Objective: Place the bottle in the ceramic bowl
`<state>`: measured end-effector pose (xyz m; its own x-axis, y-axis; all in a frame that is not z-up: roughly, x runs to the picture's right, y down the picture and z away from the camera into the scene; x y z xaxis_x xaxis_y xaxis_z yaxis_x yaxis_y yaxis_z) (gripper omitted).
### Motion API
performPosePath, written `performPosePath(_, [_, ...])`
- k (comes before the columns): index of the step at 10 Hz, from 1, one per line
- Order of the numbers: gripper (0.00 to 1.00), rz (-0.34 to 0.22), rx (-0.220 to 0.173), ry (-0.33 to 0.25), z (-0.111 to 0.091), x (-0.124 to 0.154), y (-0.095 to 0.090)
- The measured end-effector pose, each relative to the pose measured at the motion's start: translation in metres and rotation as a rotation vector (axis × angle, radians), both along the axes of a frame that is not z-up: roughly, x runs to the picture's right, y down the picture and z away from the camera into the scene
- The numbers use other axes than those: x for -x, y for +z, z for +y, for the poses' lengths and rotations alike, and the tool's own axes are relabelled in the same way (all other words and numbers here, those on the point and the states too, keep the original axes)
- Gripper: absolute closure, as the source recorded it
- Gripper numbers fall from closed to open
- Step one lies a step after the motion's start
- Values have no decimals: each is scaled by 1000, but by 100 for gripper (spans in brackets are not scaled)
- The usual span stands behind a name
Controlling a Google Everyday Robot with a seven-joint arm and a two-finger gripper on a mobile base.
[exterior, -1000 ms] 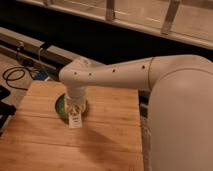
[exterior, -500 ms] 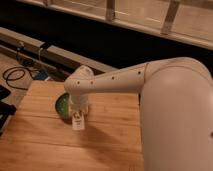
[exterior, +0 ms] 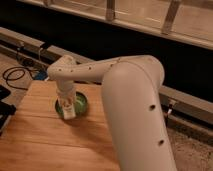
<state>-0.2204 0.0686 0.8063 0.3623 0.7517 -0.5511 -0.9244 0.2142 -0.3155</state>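
Observation:
The green ceramic bowl (exterior: 83, 103) sits on the wooden table (exterior: 45, 142) near its far edge. My white arm reaches down from the right, and the gripper (exterior: 67, 101) hangs over the left part of the bowl. It is shut on the pale bottle (exterior: 68, 110), which hangs roughly upright with its lower end above the bowl. The arm's wrist hides the top of the bottle and part of the bowl.
Black cables (exterior: 15, 75) lie on the floor left of the table. A metal rail (exterior: 30, 42) and a dark wall run behind it. My large upper arm (exterior: 135, 110) covers the table's right side.
The gripper with the bottle has moved back and left, from the bowl's front right edge to over the bowl, and the bottle now hangs lower, still above the bowl.

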Motion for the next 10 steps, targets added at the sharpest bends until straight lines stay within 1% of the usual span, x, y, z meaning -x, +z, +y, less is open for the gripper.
performPosePath(1, [94, -5, 8, -16, -4, 5, 5])
performPosePath(2, [86, -4, 10, -22, -6, 6, 7])
performPosePath(3, [77, -5, 11, -23, -6, 7, 7])
performPosePath(4, [65, -5, 11, -22, -6, 7, 7])
performPosePath(5, [57, -5, 10, -21, -6, 6, 7])
performPosePath(6, [44, -4, 10, -21, -6, 6, 7])
performPosePath(8, [25, -4, 11, -21, -6, 6, 8])
performPosePath(9, [21, -4, 10, -20, -6, 6, 8])
performPosePath(10, [20, -4, 10, -20, -6, 6, 8])
